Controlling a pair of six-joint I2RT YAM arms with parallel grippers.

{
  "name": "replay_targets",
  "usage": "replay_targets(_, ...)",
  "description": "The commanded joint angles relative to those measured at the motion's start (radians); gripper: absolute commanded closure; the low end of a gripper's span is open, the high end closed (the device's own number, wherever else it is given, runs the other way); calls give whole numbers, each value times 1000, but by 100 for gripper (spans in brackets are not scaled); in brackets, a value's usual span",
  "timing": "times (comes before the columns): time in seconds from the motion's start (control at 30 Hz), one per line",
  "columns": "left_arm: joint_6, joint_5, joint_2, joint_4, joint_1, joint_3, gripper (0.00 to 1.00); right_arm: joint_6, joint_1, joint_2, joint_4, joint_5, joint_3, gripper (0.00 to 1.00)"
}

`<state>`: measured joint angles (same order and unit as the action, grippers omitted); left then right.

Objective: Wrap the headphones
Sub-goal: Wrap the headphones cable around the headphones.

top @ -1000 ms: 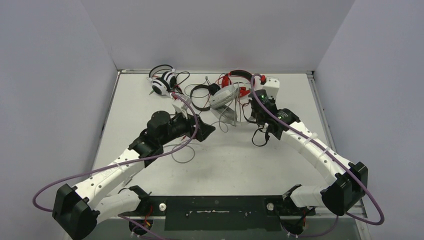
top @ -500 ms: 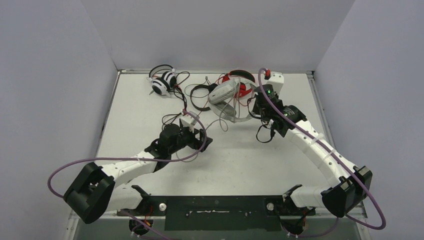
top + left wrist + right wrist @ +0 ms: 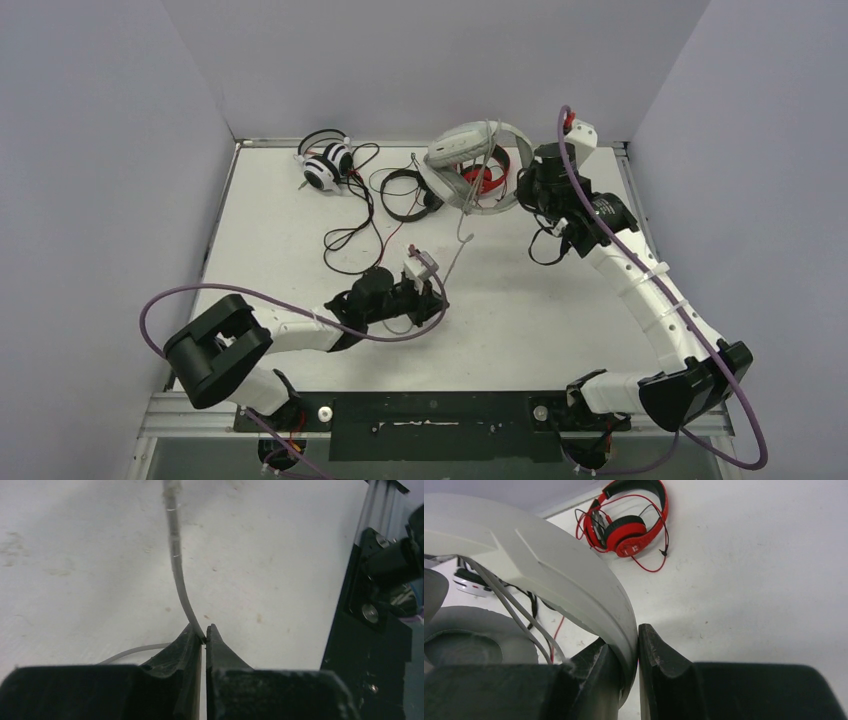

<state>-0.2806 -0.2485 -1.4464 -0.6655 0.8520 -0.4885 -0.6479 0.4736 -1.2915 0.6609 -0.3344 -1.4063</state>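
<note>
Headphones [image 3: 452, 150] hang clamped in my right jaws; cable [image 3: 175, 565] pinched at my left jaws' tips may slip if tugged.

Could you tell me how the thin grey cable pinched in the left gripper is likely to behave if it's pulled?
Probably floppy: the grey cable curves loosely from the left gripper. Likely light, as it trails from the grey headphones held by the right gripper. Thin and smooth, it may slip.
</note>
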Motion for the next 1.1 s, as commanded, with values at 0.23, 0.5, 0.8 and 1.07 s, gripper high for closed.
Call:
replay_targets(0.23,-43,21,-92,1,35,-12,100,-108,-119,-20,-60,271,-199,100)
replay_targets(0.5,-173,-131,-121,-100,-141,-2,92,-26,-157,38,0,567,-250,100)
replay_targets(0.8,-310,-236,-244,-348,-210,-15,79,41,-159,81,84,877,-227,100)
replay_targets(1.07,-570,-356,-431,-682,-343,-104,92,93,-159,116,140,1012,-258,100)
